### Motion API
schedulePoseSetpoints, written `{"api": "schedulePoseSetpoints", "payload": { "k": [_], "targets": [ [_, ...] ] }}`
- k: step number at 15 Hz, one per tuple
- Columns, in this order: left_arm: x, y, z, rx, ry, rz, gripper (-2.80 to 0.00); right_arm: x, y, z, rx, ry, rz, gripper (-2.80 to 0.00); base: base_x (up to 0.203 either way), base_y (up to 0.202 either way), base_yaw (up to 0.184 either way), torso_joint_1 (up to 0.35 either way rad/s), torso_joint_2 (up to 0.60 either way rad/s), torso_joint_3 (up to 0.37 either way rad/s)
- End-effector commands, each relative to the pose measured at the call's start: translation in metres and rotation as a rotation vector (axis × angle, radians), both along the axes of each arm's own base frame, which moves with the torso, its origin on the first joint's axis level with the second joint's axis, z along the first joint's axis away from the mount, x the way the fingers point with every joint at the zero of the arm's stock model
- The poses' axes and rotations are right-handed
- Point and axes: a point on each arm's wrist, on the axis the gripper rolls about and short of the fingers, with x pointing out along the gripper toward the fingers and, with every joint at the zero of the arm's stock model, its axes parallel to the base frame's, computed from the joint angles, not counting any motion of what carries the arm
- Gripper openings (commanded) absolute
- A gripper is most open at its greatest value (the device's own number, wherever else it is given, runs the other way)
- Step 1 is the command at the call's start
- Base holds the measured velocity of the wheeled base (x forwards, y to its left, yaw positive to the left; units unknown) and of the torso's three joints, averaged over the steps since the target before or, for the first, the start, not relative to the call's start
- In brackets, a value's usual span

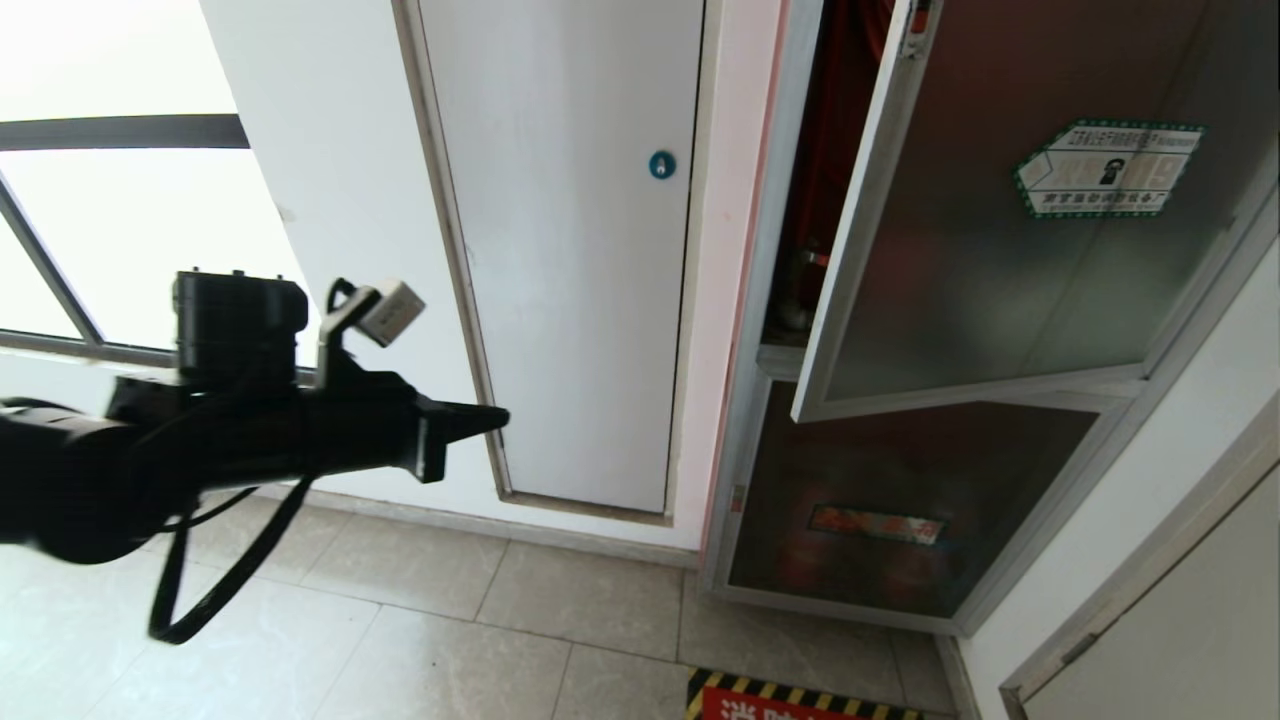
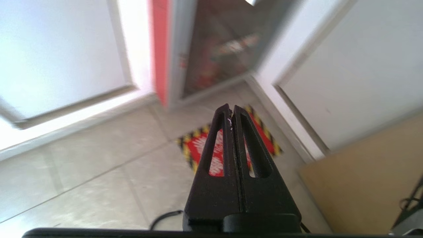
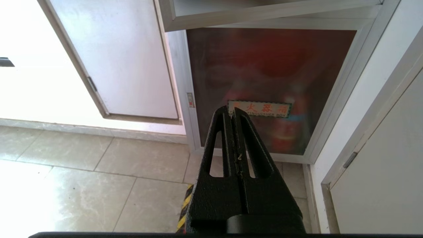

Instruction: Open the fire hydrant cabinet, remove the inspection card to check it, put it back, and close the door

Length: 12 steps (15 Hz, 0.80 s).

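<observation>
door: I see the door (image 1: 1000, 230) swung partly out from the cabinet (image 1: 760, 330), hinged on its right side, free edge toward me with the small orange-red latch (image 1: 918, 20) at its top corner.
door handling: I judge it a stiff pane in a light aluminium frame, swinging easily but fragile at the glass, so I would push or hook on the metal free edge, never on the pane.
card: I cannot find the card in any view; only a dark red slice of the interior shows through the gap.
card handling: I expect it to be thin, light, bendy and slippery, best pinched by one edge with a gentle squeeze.
left gripper: my left gripper (image 1: 495, 418) hangs in the air in front of the white panel (image 1: 570, 250), well apart from the door's free edge, fingers pressed together and holding nothing.
right gripper: my right gripper (image 3: 232, 114) is clenched and empty, pointing at the lower glass panel (image 3: 271, 82).
head view only: it gives me the open door, its green-edged sticker (image 1: 1110, 168) and the panel's blue lock (image 1: 662, 164).
left wrist only: it shows the striped floor mat (image 2: 198, 148) below the fingers and a tan board (image 2: 363, 178) beside the wall.
right wrist only: it reads the label (image 3: 261, 108) on the lower panel and the underside of the door frame above it.
</observation>
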Motion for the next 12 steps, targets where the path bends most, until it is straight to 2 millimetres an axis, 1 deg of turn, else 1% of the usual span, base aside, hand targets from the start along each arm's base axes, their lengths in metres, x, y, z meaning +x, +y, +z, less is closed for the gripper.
{"api": "schedulePoseSetpoints", "payload": {
  "k": [1,3,5,8,12],
  "targets": [
    [-0.068,0.028,0.038,-0.033,-0.167,0.056,-2.80,0.000,0.000,0.000,0.000,0.000,0.000,-2.80,0.000,0.000,0.000,0.000,0.00,0.000],
    [-0.113,0.045,0.043,-0.043,-0.247,0.114,-2.80,0.000,0.000,0.000,0.000,0.000,0.000,-2.80,0.000,0.000,0.000,0.000,0.00,0.000],
    [-0.154,0.056,0.042,-0.048,-0.327,0.176,-2.80,0.000,0.000,0.000,0.000,0.000,0.000,-2.80,0.000,0.000,0.000,0.000,0.00,0.000],
    [-0.206,0.064,0.032,-0.058,-0.433,0.263,-2.80,0.000,0.000,0.000,0.000,0.000,0.000,-2.80,0.000,0.000,0.000,0.000,0.00,0.000],
    [-0.268,0.072,0.019,-0.073,-0.536,0.351,-2.80,0.000,0.000,0.000,0.000,0.000,0.000,-2.80,0.000,0.000,0.000,0.000,0.00,0.000]
  ]
}}
